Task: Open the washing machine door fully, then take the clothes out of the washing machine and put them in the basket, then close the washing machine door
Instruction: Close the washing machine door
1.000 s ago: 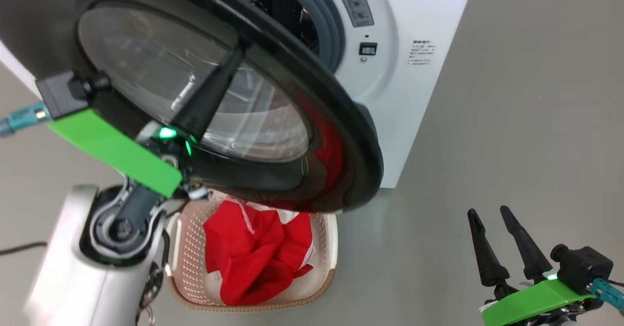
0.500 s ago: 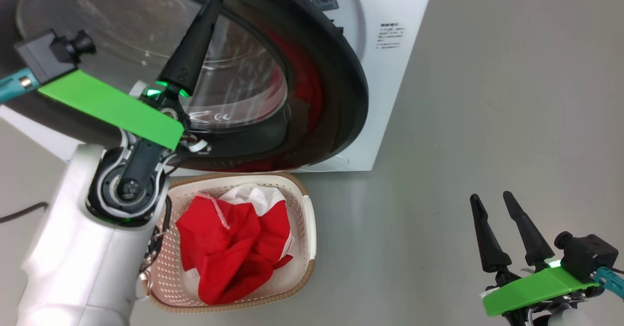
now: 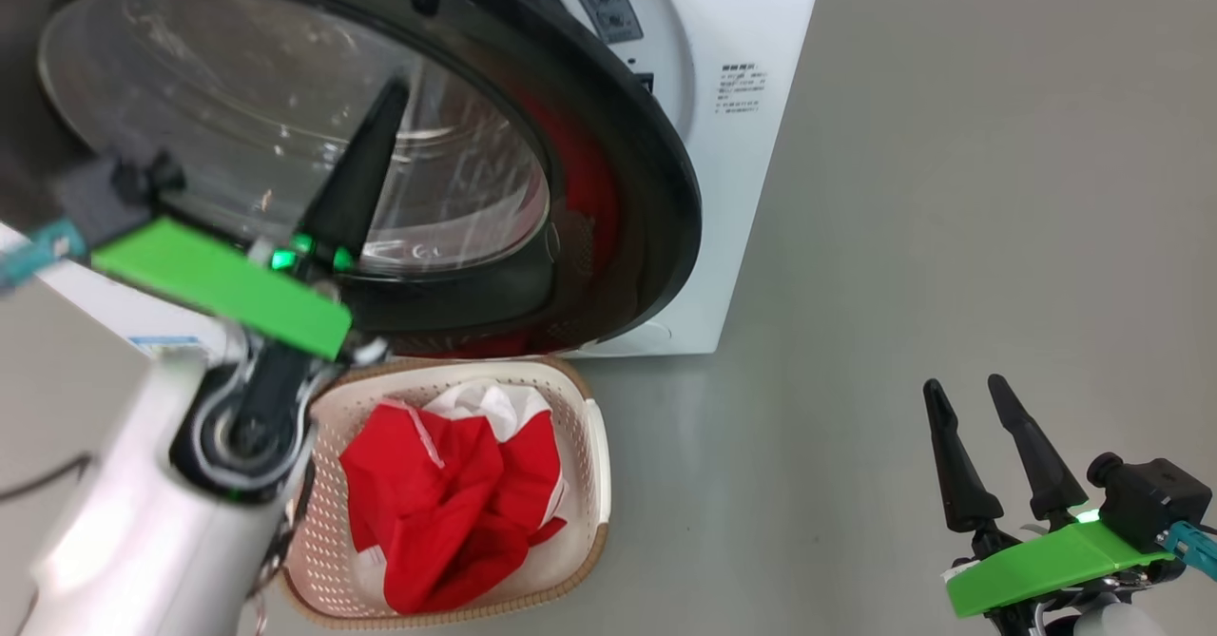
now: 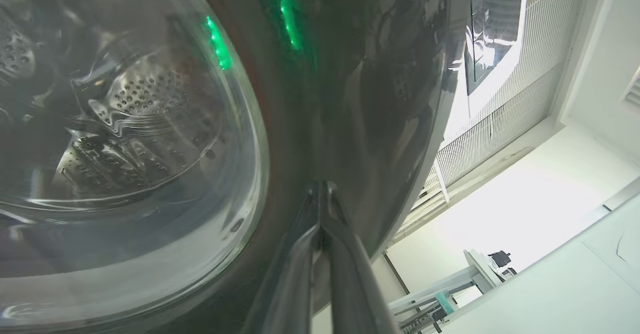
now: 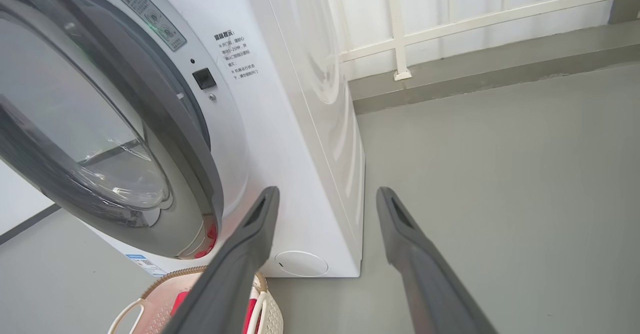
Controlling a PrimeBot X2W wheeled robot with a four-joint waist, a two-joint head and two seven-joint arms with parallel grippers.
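Head view: clothes point(image 3: 447, 493) in the basket point(image 3: 596, 465). Left wrist view: clenched left gripper point(image 4: 320, 190) just off the washing machine door point(image 4: 350, 99). Released right gripper point(image 3: 965, 391), near right.

Figure: door swinging towards closure.
The washing machine door point(image 3: 627, 170) stands nearer the washing machine point(image 3: 761, 9) than a second ago; the left tool point(image 3: 390, 104) now points lower on its glass.

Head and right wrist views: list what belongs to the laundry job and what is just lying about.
Job in hand:
washing machine; its door; red clothes; basket holding them; shut left gripper at the door; open right gripper.

Lying about:
white railing.
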